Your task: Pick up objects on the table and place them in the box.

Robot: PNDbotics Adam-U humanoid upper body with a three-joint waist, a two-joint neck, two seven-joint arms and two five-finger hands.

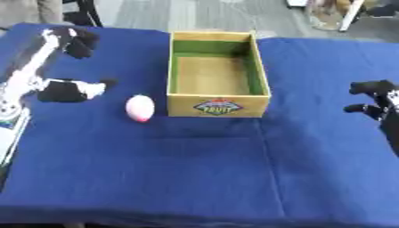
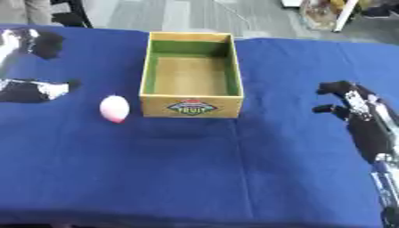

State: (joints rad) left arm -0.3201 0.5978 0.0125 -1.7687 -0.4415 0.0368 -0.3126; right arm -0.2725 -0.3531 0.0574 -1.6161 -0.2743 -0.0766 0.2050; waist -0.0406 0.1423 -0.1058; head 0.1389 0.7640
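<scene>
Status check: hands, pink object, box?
Left hand above table left of pink egg-shaped object, holding nothing. Right hand idle at right edge, fingers spread, empty. Object on cloth beside box, outside it. Nothing between them.

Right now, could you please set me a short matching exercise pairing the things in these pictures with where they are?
Things:
1. box
2. pink egg-shaped object
3. left robot hand
4. right robot hand

Places:
A. far right, above the cloth
B. middle of the table, nothing inside
C. far left, beside the pink object
D. just left of the box front

Pairs: 1-B, 2-D, 3-C, 4-A
</scene>
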